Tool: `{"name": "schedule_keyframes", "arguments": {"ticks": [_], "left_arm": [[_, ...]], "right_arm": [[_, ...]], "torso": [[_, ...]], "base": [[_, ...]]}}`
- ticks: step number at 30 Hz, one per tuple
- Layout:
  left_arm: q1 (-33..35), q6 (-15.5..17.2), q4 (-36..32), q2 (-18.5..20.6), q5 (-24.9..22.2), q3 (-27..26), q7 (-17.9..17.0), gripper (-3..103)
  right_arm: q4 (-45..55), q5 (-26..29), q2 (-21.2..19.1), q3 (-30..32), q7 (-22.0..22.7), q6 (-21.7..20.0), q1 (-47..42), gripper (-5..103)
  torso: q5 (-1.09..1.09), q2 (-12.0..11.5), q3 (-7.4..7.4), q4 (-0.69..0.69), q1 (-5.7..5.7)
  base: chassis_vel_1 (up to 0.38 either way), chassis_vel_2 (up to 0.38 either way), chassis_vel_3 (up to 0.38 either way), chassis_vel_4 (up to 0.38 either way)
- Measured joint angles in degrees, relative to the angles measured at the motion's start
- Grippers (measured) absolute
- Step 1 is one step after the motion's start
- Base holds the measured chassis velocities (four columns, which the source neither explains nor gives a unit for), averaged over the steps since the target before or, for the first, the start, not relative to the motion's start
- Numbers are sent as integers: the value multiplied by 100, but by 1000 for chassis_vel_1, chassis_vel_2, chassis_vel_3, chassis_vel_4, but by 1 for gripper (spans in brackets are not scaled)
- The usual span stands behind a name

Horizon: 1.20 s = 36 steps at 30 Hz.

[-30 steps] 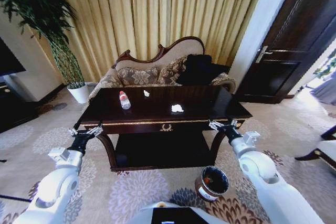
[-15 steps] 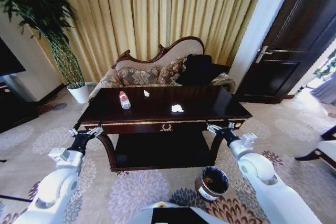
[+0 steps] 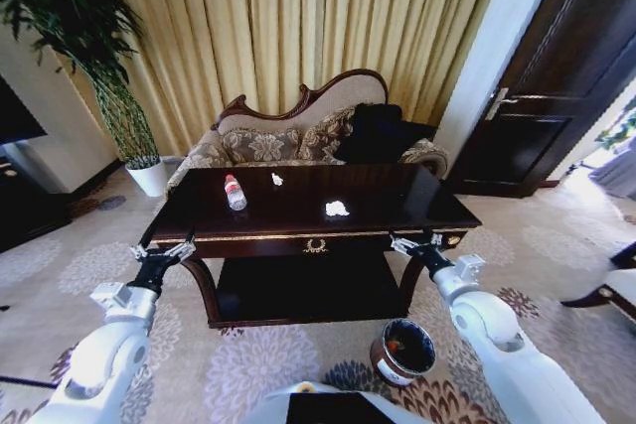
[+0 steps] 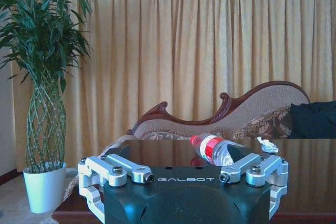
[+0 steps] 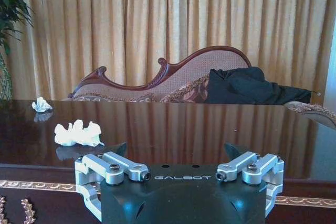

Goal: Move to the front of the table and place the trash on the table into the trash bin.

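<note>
Both grippers spread wide, nothing between the jaws. Left gripper point(image 3: 162, 250) hangs level with the table's near-left corner, just off its front edge; right gripper point(image 3: 416, 243) likewise at the near-right corner.

Table point(image 3: 298, 225) straight ahead, gold emblem centred on its front. Trash all on top, untouched: bottle point(image 3: 236, 190) with red cap lying back-left, small paper scrap point(image 3: 277, 178) beside it toward the sofa, bigger crumpled paper point(image 3: 337, 208) right of centre. From the right wrist the crumpled paper point(image 5: 77, 134) lies closest to that gripper; from the left wrist the bottle point(image 4: 214, 149) lies just beyond the open fingers.

Trash bin point(image 3: 402, 350) on the carpet, front-right of the table, beside the right arm.

Change since a second ago: whole scene has slid a little, the bin sitting lower and the table slightly nearer. That reads as the base creeping in, not things moving. Right gripper has edged inward a touch. Judgement: approach about finished; picking not begun.
</note>
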Motion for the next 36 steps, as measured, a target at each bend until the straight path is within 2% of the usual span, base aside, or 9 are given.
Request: {"name": "schedule_keyframes", "arguments": {"ticks": [6, 13, 30, 36], "left_arm": [[53, 0, -63, -20, -3, -16, 11, 100], [152, -13, -91, -82, -7, -88, 194, 100], [145, -35, -38, -109, 1, -60, 207, 100], [130, -38, 5, -66, 1, -62, 206, 100]], "right_arm": [[13, -5, 9, -9, 0, -1, 12, 100], [78, -10, 11, 16, 0, -21, -27, 100], [107, -62, 89, -4, -21, -52, -37, 100], [206, -127, 93, -71, -201, -107, -54, 100]], "torso": [[0, 0, 0, -1, 0], [0, 0, 0, 0, 0], [0, 0, 0, -1, 0], [0, 0, 0, 0, 1]], "base": [[-41, 51, 47, -36], [-35, 31, 37, -30], [-28, 21, 28, -25], [-9, 7, 8, -7]]}}
